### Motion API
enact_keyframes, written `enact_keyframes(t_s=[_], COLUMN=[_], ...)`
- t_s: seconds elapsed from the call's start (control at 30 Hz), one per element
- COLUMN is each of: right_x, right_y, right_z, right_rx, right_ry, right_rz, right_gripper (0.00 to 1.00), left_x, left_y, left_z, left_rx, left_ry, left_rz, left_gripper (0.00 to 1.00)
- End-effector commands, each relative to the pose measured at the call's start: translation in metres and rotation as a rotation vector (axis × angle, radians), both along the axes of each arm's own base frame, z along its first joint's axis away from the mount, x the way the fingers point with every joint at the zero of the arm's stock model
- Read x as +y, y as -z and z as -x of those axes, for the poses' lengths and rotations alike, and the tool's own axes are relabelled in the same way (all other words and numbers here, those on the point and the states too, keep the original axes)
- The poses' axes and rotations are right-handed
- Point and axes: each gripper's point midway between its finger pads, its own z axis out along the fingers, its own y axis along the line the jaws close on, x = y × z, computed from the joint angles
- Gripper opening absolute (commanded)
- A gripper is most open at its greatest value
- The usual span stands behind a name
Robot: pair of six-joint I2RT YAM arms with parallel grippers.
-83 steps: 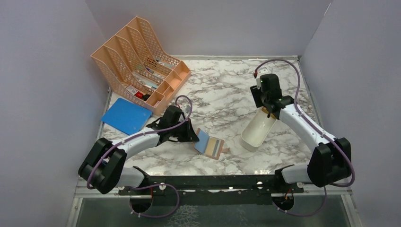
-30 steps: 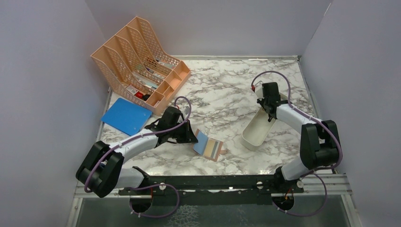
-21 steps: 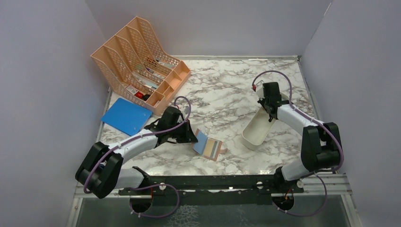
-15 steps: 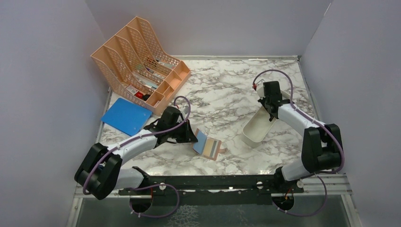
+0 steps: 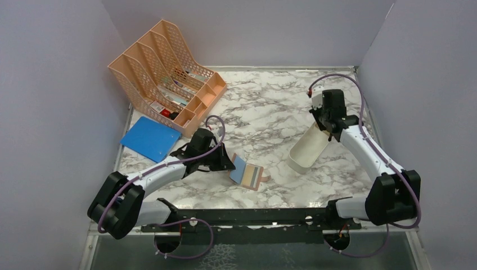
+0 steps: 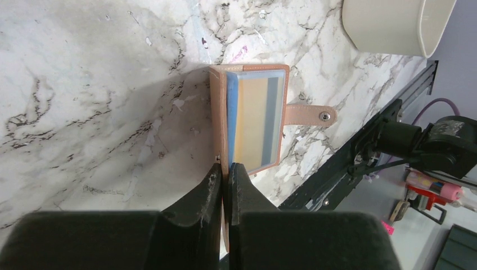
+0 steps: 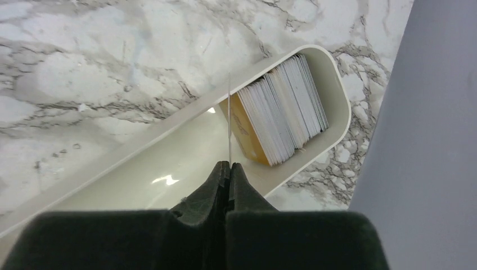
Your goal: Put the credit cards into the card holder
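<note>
Right pincer (image 7: 228,167) pinches one credit card (image 7: 229,115) over the tray (image 7: 140,180); left pincer (image 6: 225,169) grips the card holder (image 6: 253,115).

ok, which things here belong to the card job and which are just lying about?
Job: card holder, pinched by left claw; one card edge-on in right claw; card stack in white tray.
Lying about: peach mesh organiser, blue folder.

The worktop (image 5: 264,107) is white marble veined in grey and black; the card holder (image 6: 252,118) is pinkish-tan outside and light blue inside, striped with yellow-gold and grey; the credit cards (image 7: 281,112) show whitish-grey edges and one golden-orange face; the tray (image 7: 140,185) is cream-white; the mesh organiser (image 5: 163,73) is peach; the folder (image 5: 150,138) is bright blue; the left claw (image 6: 225,167) and right claw (image 7: 228,166) are black.
</note>
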Motion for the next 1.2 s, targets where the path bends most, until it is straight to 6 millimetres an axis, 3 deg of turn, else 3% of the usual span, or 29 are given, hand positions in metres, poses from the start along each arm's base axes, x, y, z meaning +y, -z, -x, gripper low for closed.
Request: enact_keyframes(t_s=[0.0,0.27,0.37,0.6,0.77,0.93,1.17], right_x=[0.024,0.087,0.093,0.140,0.165,0.176,0.204], right_y=[-0.027,-0.071,-0.075,-0.064,-0.059,-0.047,-0.030], right_z=[0.009,0.020,0.023,0.046,0.067,0.085,0.108], right_rx=[-0.042,-0.108,-0.081,0.149,0.211,0.251,0.301], right_ry=[-0.004,-0.095,-0.022,0.001,-0.030,0.008,0.019], right_rz=[-0.185,-0.593,-0.684,-0.985,-1.177,-1.259,-1.284], right_gripper=[0.01,0.01,0.01,0.01,0.01,0.01,0.01], left_x=[-0.013,-0.025,-0.027,-0.024,-0.019,-0.008,0.006], left_y=[-0.019,-0.043,-0.047,-0.031,-0.016,-0.002,0.010], left_z=[-0.002,-0.015,-0.018,-0.017,-0.012,-0.010,-0.012], left_rx=[-0.024,-0.054,-0.050,-0.009,0.022,0.022,0.000], left_ry=[-0.001,-0.066,-0.097,-0.141,-0.158,-0.180,-0.190], left_rz=[0.122,0.247,0.296,0.283,0.253,0.186,0.065], left_gripper=[0.04,0.02,0.03,0.07,0.19,0.27,0.29])
